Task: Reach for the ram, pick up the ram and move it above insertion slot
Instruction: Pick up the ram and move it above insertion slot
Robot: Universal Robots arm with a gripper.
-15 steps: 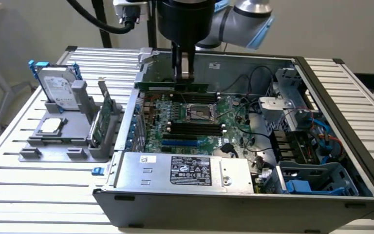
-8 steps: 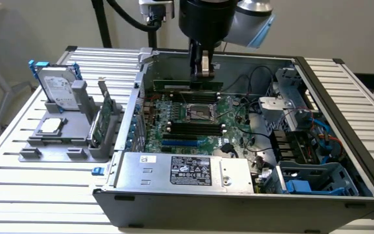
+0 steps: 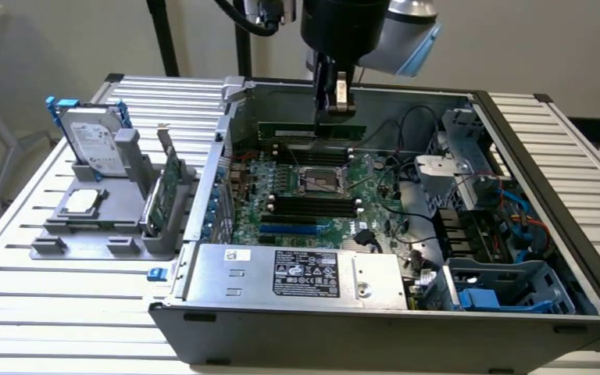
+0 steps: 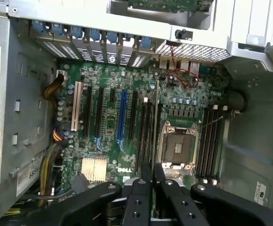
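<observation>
The hand [image 3: 333, 109] is clenched on the ram [image 3: 312, 130], gripping its upper edge and holding it level in the air inside the open computer case [image 3: 383, 328], above the far part of the motherboard [image 3: 311, 195]. In the wrist view the fingers [image 4: 145, 176] pinch the ram's thin edge over the CPU socket [image 4: 177, 146] and memory slots [image 4: 145, 127].

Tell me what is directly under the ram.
The ram, held in the tool, hangs over the motherboard, near the empty processor socket. The slots below it are partly hidden.
</observation>
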